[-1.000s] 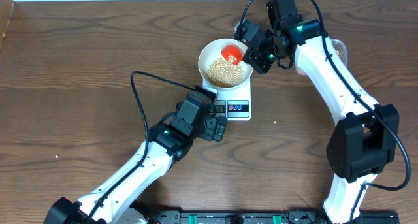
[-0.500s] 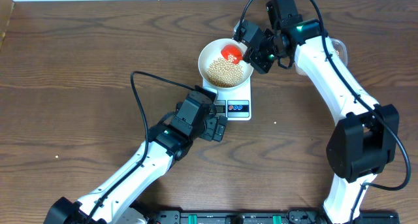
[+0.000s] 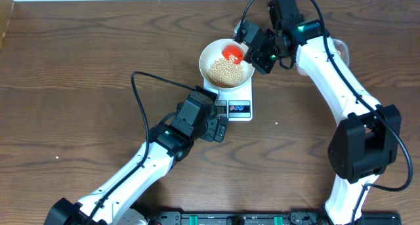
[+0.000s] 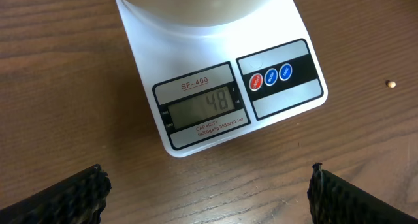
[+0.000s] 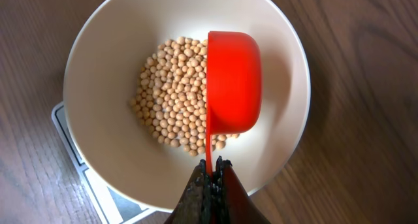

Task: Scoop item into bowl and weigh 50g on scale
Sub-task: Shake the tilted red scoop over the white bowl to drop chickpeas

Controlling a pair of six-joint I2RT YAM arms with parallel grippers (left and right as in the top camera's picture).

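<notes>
A white bowl [image 3: 209, 52] [image 5: 85, 74] stands on the white scale [image 3: 239, 100] [image 4: 196, 41] and holds a heap of pale-tan beans [image 3: 226, 71] [image 5: 171, 100]. My right gripper [image 3: 257, 54] [image 5: 210, 168] is shut on the thin handle of a red scoop [image 3: 232, 52] [image 5: 234, 80], which is tipped on its side over the beans. The scale's display [image 4: 208, 106] reads 48. In front of the scale, my left gripper [image 3: 220, 128] [image 4: 209, 198] hovers open over bare wood, its fingers [image 4: 59, 198] wide apart with nothing between them.
A clear tub [image 3: 340, 49] shows partly behind the right arm at the back right. One stray bean [image 4: 391, 84] lies on the wood right of the scale. A black cable [image 3: 141, 94] loops over the table beside the left arm.
</notes>
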